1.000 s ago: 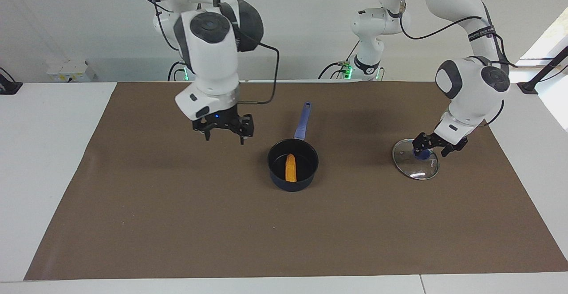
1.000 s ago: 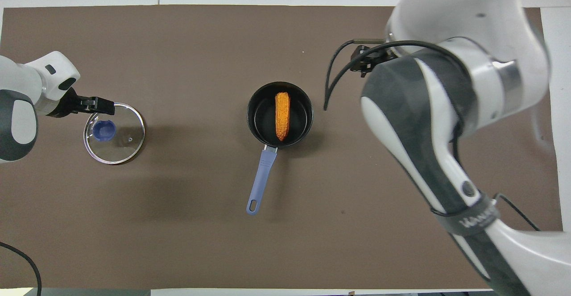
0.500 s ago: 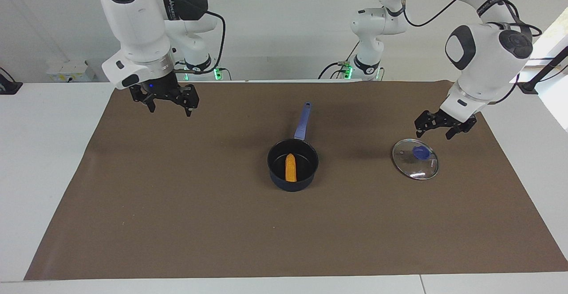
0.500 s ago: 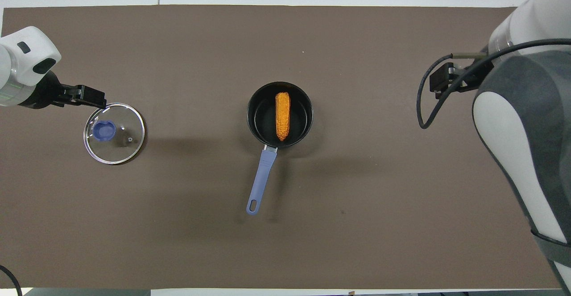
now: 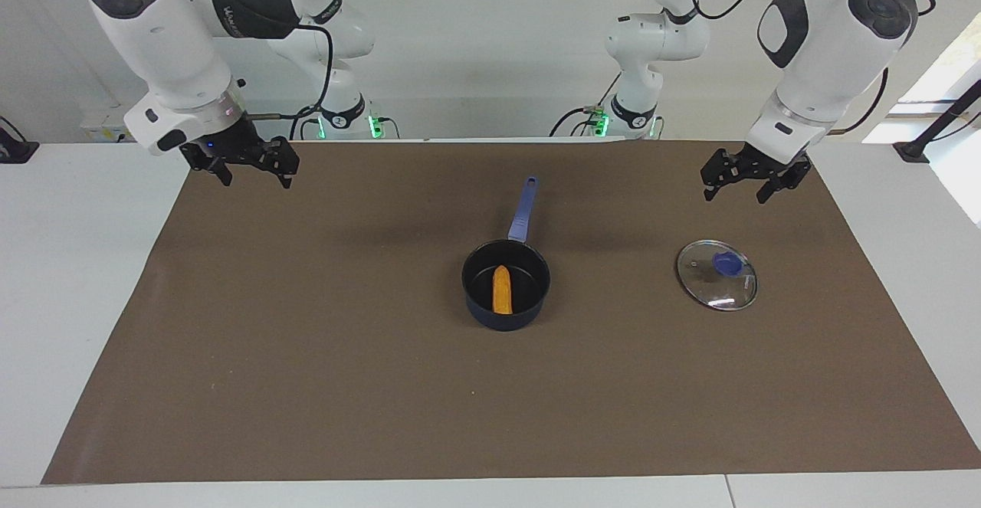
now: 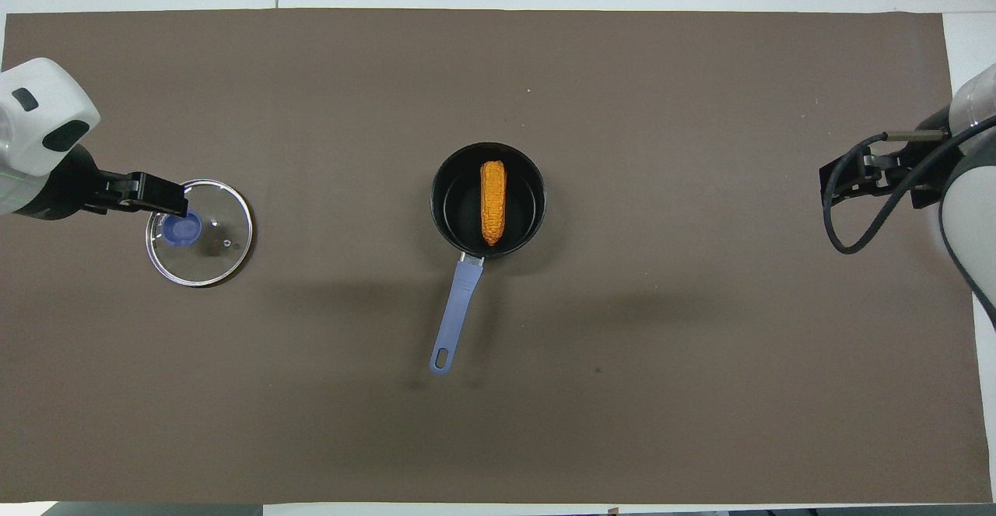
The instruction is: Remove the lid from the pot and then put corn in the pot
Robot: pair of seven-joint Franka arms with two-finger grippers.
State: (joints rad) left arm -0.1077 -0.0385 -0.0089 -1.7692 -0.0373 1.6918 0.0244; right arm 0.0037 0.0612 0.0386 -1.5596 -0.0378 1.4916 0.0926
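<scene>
1. Facing view, left gripper (image 5: 739, 180): raised in the air above the brown mat (image 5: 306, 385), at the left arm's end of the table; fingers spread apart, holding nothing.
2. Right gripper (image 5: 247, 166): raised above the mat's corner at the right arm's end; fingers parted, empty.
3. Pot (image 5: 506, 284): dark blue saucepan, upright at mid-mat between the two grippers and well apart from both; uncovered; long blue handle points toward the robots.
4. Corn (image 5: 501, 290): orange-yellow cob, lying flat inside the pot in line with the handle.
5. Lid (image 5: 716, 274): clear glass, blue knob up; flat on the mat below the left gripper, not touching it, well apart from the pot.
</scene>
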